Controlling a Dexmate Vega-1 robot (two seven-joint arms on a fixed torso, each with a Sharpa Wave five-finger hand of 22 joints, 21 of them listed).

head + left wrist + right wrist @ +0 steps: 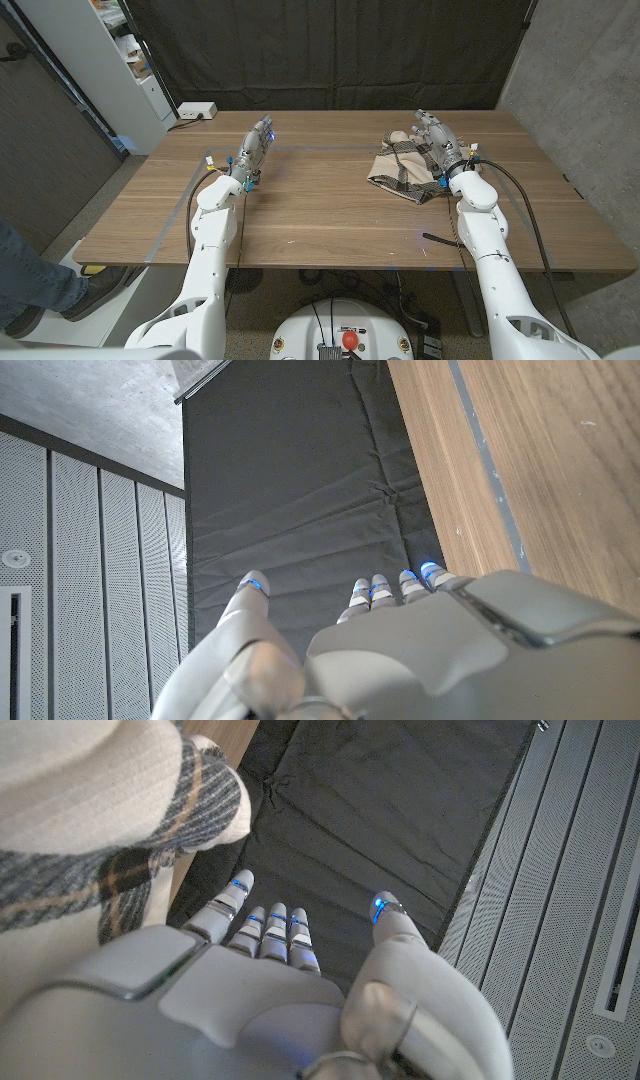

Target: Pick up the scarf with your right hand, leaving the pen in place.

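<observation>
The scarf (400, 168), cream with grey and brown plaid stripes, lies bunched on the right half of the wooden table (320, 215). My right hand (440, 145) stands at the scarf's right edge with its fingers stretched toward the far side and nothing held. In the right wrist view the scarf (95, 815) bulges beside the fingers (265, 930), with the thumb held apart. A slim dark pen (440, 240) lies near the table's front edge, beside my right forearm. My left hand (255, 145) is over the table's left half, fingers (385, 588) extended and holding nothing.
A white power strip (195, 111) sits at the table's far left corner. A white shelf unit (120, 60) stands beyond it. A person's leg and shoe (60, 285) show at the picture's lower left. A black curtain (330, 50) hangs behind the table.
</observation>
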